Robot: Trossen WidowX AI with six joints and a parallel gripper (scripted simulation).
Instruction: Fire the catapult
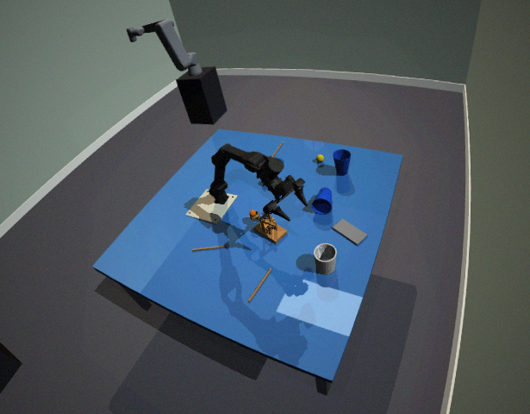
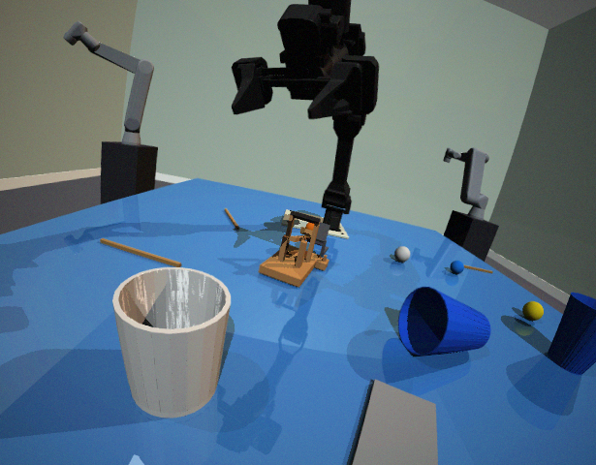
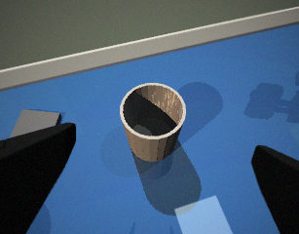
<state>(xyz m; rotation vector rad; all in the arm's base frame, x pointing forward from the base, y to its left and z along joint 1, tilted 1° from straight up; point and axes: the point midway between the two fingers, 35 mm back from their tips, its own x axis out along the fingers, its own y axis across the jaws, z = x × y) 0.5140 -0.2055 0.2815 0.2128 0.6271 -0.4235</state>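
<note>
The orange ball [image 1: 252, 213] [image 2: 310, 227] rests in the cup of the catapult's arm. The wooden catapult [image 1: 276, 233] [image 2: 283, 270] stands upright on the table in front of the arm's base. The white mug [image 1: 325, 264] [image 2: 172, 365] [image 3: 154, 147] stands upright, apart from the catapult. My gripper [image 1: 298, 212] [image 2: 273, 113] [image 3: 165, 142] is open and empty. It hangs above the table over the catapult's area, its fingers apart and clear of the mug. The ball and the catapult are out of the wrist view.
A blue cup [image 1: 326, 195] [image 2: 468, 327] lies on its side; another blue cup [image 1: 341, 162] [image 2: 579, 335] stands beside a yellow ball [image 1: 320, 158] [image 2: 532, 310]. A grey slab [image 1: 349, 231] [image 2: 400, 425] lies near the mug. A white ball [image 2: 402, 254], a blue ball [image 2: 456, 266] and wooden sticks [image 1: 259, 285] lie around.
</note>
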